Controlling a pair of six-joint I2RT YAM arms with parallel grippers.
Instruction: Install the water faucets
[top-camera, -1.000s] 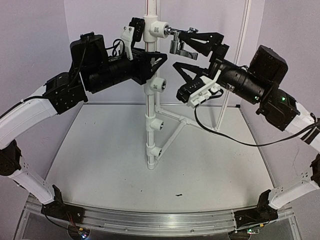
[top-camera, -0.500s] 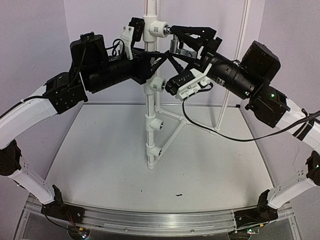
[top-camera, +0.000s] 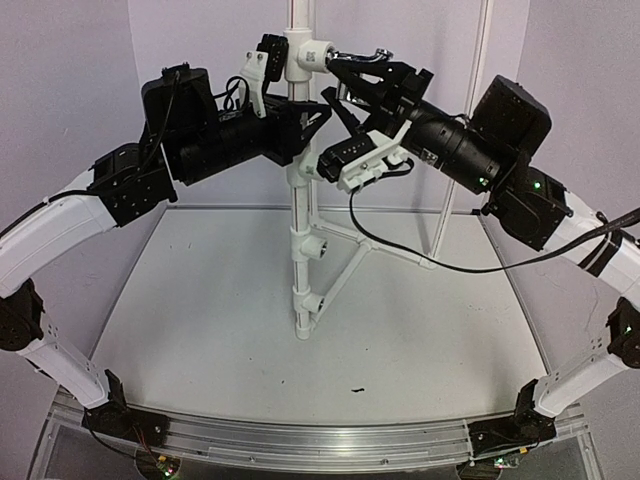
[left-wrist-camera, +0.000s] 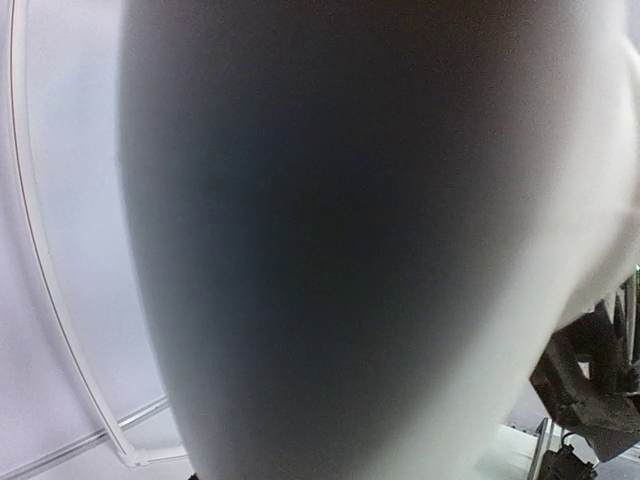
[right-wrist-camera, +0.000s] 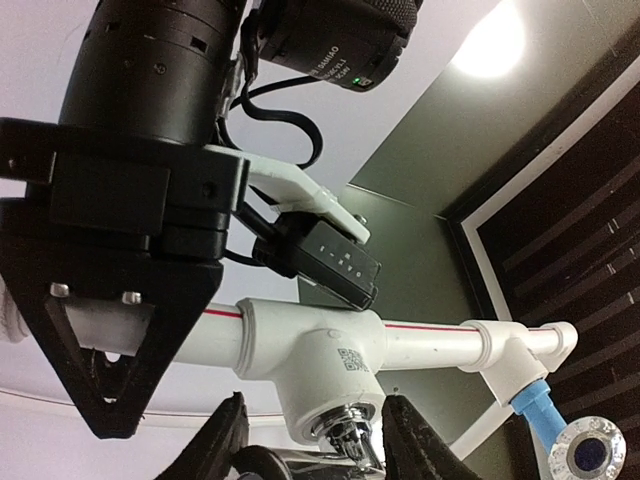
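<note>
The left gripper (top-camera: 305, 120) is clamping the white pipe (top-camera: 297, 208) while the right gripper (top-camera: 342, 80), grip unclear, is straddling the chrome faucet (right-wrist-camera: 345, 435) at the top tee (right-wrist-camera: 315, 365); threading it squarely seems key.

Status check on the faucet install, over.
Left gripper shut on the upright pipe. Right gripper jaws straddle the faucet at the top tee, grip unconfirmed. Nothing seen in the way.
</note>
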